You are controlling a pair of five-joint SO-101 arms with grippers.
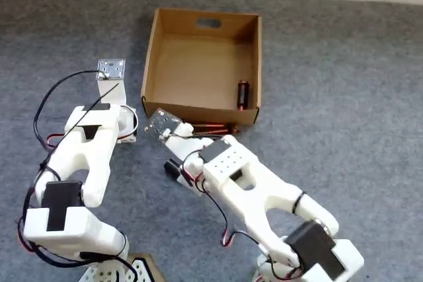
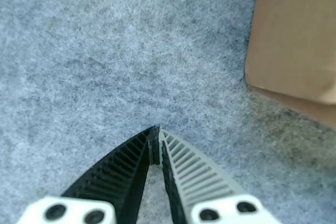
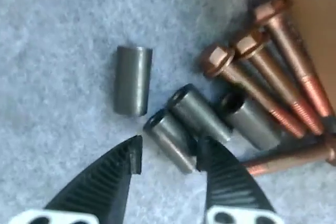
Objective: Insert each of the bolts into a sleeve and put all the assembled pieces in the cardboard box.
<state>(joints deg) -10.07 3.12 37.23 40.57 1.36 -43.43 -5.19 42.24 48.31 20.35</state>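
Several copper bolts (image 3: 265, 95) lie side by side on the grey carpet next to the cardboard box (image 3: 312, 3). Several dark metal sleeves lie loose beside them. My right gripper (image 3: 170, 156) is open just above the carpet, and one sleeve (image 3: 169, 139) lies between its fingers, untouched as far as I can see. Another sleeve (image 3: 133, 80) lies apart from the rest. My left gripper (image 2: 154, 134) is shut on nothing, low over bare carpet near the box's corner (image 2: 294, 40). In the high view the bolts (image 1: 210, 127) lie along the box's front wall (image 1: 198, 111). One assembled piece (image 1: 242, 94) lies inside.
The box stands open at the back of the carpet, with its front wall close to the right arm (image 1: 244, 176). The left arm (image 1: 92, 143) stands left of the box. Bare carpet stretches to the right of the box and arms.
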